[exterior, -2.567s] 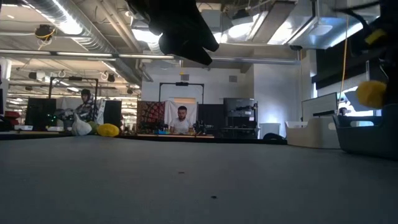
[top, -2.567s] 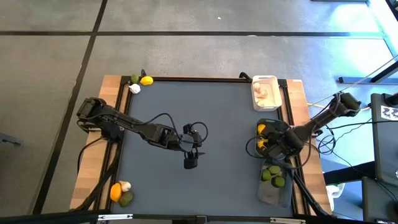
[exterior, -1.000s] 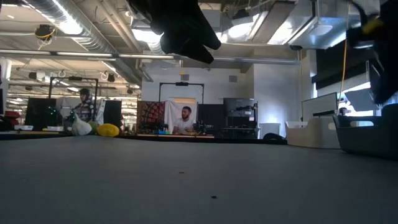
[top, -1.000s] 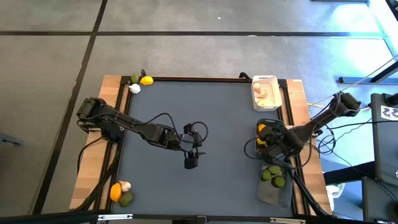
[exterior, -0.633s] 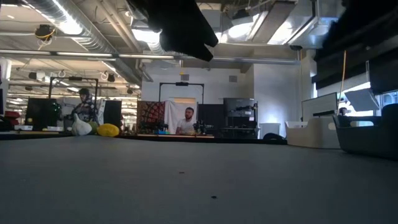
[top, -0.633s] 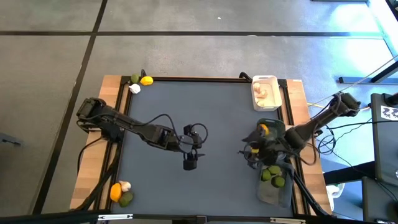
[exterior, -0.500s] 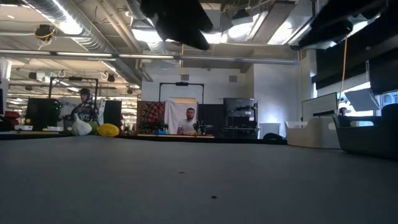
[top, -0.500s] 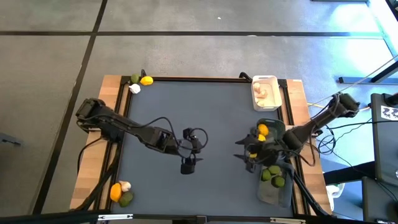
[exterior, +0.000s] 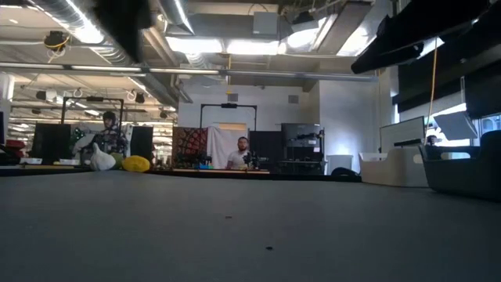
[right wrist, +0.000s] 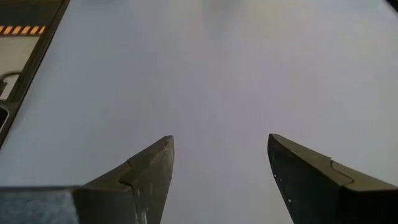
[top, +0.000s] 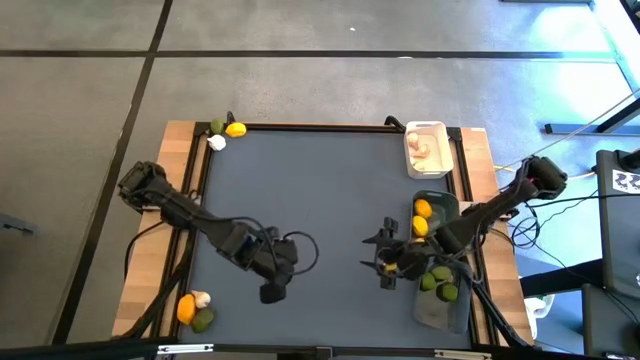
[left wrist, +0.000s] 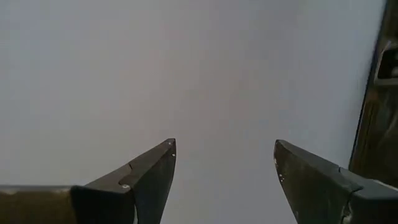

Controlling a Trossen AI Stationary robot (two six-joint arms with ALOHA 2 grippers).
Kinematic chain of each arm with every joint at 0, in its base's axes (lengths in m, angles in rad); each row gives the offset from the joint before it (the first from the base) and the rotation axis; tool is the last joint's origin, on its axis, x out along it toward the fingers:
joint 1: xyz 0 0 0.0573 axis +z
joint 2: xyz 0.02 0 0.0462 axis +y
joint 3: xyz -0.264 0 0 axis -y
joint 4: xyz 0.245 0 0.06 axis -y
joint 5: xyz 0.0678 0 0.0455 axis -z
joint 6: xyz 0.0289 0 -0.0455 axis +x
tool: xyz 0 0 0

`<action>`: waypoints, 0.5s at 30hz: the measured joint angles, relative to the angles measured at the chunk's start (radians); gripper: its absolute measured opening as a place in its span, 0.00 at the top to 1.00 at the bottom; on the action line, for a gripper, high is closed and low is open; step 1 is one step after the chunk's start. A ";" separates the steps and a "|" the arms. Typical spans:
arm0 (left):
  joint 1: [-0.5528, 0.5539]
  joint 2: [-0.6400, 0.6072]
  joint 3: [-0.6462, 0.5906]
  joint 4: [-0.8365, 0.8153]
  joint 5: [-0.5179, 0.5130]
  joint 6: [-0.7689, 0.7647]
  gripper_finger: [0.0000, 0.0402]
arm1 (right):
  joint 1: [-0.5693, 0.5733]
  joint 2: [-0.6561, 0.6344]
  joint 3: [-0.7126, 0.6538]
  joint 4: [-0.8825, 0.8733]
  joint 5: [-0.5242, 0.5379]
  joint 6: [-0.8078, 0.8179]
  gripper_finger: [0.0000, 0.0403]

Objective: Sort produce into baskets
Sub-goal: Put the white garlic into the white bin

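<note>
Produce (top: 235,129) off the three baskets (top: 426,148) counts six pieces; left hand (left wrist: 224,163) and right hand (right wrist: 219,158) gape empty.

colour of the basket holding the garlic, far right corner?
White basket, with pale garlic inside. Shows best in the high view.

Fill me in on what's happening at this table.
Two robot arms are sorting produce into baskets. Both grippers are open and empty: the left gripper heads toward a lemon, garlic bulb and lime at the near left corner; the right gripper hangs over the mat beside the dark basket. Three more pieces wait at the far left corner.
</note>
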 joint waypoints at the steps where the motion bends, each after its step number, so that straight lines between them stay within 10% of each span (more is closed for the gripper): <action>1: -0.011 0.000 -0.004 -0.023 0.012 -0.044 0.34 | 0.000 0.008 0.000 0.007 -0.004 -0.008 0.36; 15: -0.186 0.000 -0.009 -0.282 0.151 -0.532 0.34 | 0.000 0.028 0.000 0.050 -0.072 -0.070 0.36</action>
